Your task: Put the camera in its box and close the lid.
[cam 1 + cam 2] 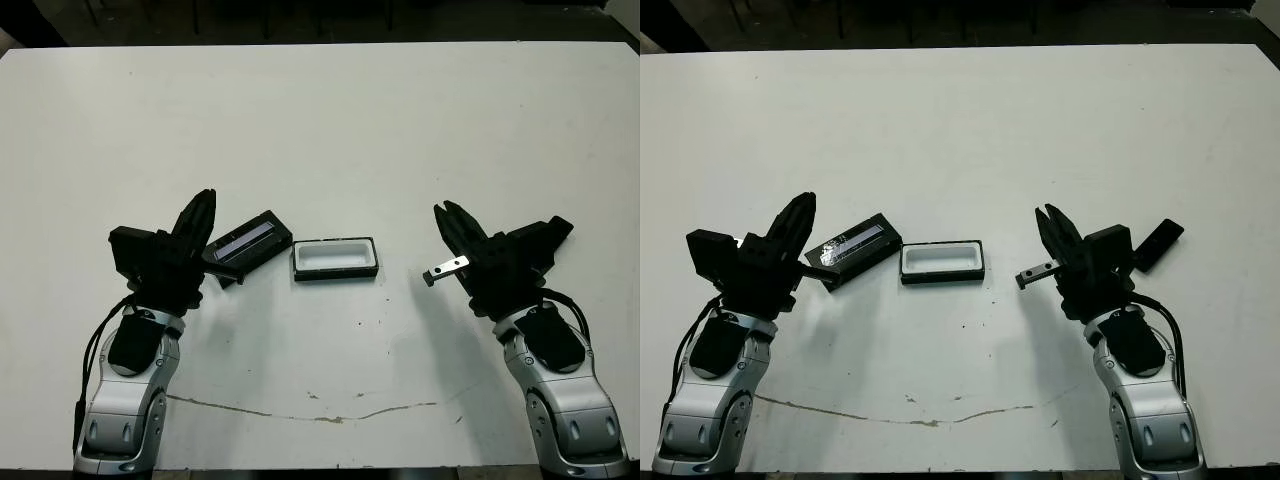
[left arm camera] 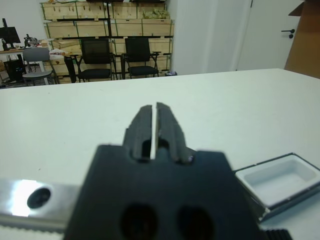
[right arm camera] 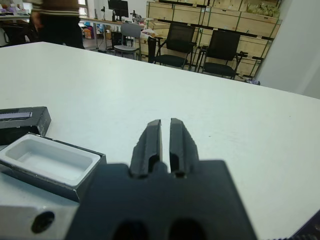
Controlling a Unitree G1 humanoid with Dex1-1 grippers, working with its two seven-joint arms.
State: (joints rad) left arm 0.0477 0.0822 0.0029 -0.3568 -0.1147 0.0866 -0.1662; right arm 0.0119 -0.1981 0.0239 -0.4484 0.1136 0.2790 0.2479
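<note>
Spotted what looked like the camera (image 1: 1160, 241), a small black oblong lying just outside the right gripper (image 1: 446, 211), no glowing screen visible, so not certain. Found the box (image 1: 335, 258) open mid-worktop, white lining up, empty, with the lid (image 1: 250, 240) just beside it at a slant, strip upward, close to the left gripper (image 1: 204, 202). Saw both sets of jaws pinched nearly together with only a slit between, holding nothing. Judged the risks so: could knock the camera further out, since it sat behind the right fingers and would need an awkward reach; could let so slim a piece slip or twist in the pinch; could shove the light box along the smooth top while seating it; could nudge the lid with the left arm and bring it down skewed. Noted a plain white worktop (image 1: 320, 120), a thin dark crack (image 1: 300, 411) near the front. Glimpsed black chairs (image 2: 117, 57), crate shelves (image 2: 105, 20), a door (image 2: 267, 32), and a person (image 3: 55, 17) beyond.
</note>
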